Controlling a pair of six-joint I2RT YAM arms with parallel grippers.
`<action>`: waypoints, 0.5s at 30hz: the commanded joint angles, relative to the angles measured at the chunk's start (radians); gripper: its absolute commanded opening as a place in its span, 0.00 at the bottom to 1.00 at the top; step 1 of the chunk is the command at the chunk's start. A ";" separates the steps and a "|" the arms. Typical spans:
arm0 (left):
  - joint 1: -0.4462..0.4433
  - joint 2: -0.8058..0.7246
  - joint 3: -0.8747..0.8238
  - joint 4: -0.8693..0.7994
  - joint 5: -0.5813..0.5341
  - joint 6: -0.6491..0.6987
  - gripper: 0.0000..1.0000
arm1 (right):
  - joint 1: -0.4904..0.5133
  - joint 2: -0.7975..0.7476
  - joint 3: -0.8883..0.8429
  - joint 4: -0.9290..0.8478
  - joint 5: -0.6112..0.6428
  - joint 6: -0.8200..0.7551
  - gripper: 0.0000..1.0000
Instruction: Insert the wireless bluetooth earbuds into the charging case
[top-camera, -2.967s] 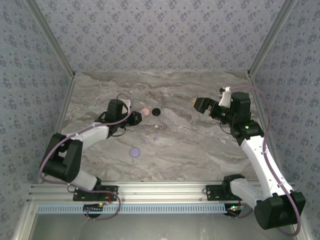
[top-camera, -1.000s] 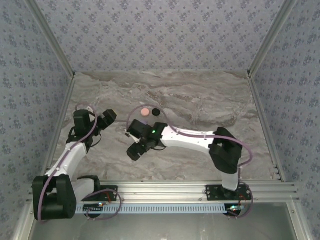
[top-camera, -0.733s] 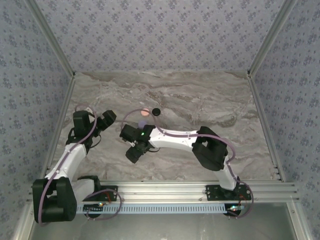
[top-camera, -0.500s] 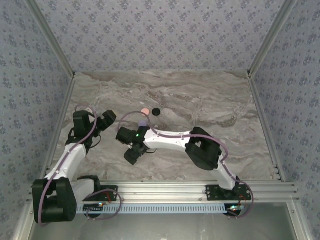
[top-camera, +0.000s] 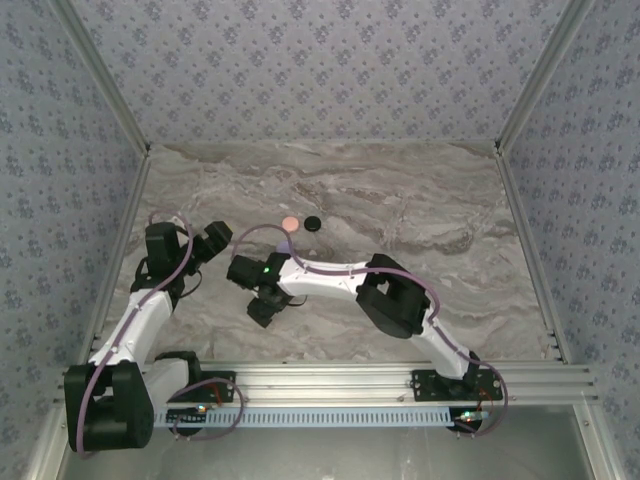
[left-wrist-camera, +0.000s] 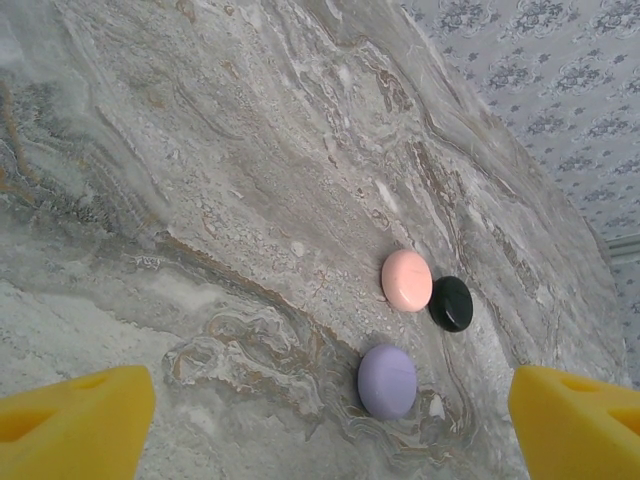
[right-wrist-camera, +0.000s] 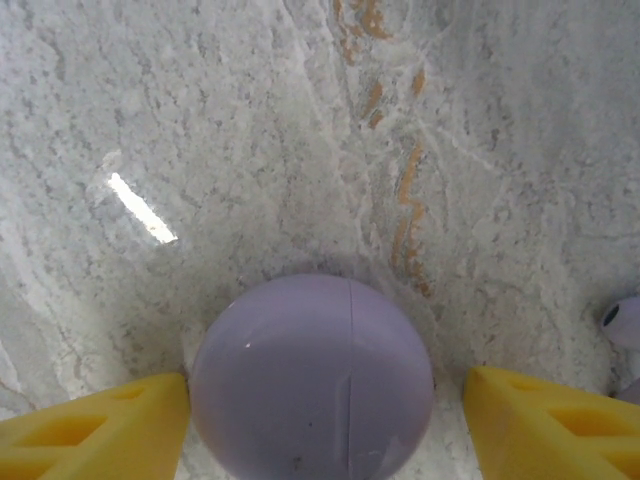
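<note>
Close to the near edge of the desk (top-camera: 430, 200), left of its middle, the right gripper (top-camera: 260, 312) points down at the marble top, its arm stretched across from the right side. In the right wrist view its two yellow fingers stand spread on either side of a round lavender case (right-wrist-camera: 312, 385) that lies flat and closed on the desk. The left fingertip (right-wrist-camera: 95, 425) sits right at the case's rim, too close to tell whether it touches. The right fingertip (right-wrist-camera: 555, 420) stands apart from the case with bare desk between, so the case is straddled, not pinched. One pale lavender earbud (right-wrist-camera: 625, 325) lies on the desk just beyond that right fingertip, cut off by the picture's edge and outside any case. A little farther in and nearer the left edge, the left gripper (top-camera: 220, 236) hangs above the desk and is aimed toward the middle. Its yellow fingertips (left-wrist-camera: 75, 420) are spread wide with nothing between them. Ahead of it in the left wrist view lies a second lavender case (left-wrist-camera: 387, 381), closed and alone. Beyond that, a pink case (left-wrist-camera: 407, 280) and a black case (left-wrist-camera: 451, 303) lie side by side, close enough that contact cannot be judged, left of the desk's middle and well short of the far edge.
</note>
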 joint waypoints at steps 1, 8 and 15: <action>0.006 -0.020 -0.005 -0.008 0.001 -0.006 0.91 | -0.011 0.027 0.036 -0.035 0.007 0.010 0.72; 0.006 -0.019 -0.005 -0.010 0.000 -0.005 0.91 | -0.019 0.046 0.048 -0.029 -0.006 0.011 0.66; 0.007 -0.017 -0.003 -0.013 0.005 -0.002 0.92 | -0.024 0.019 0.021 -0.013 0.009 0.005 0.52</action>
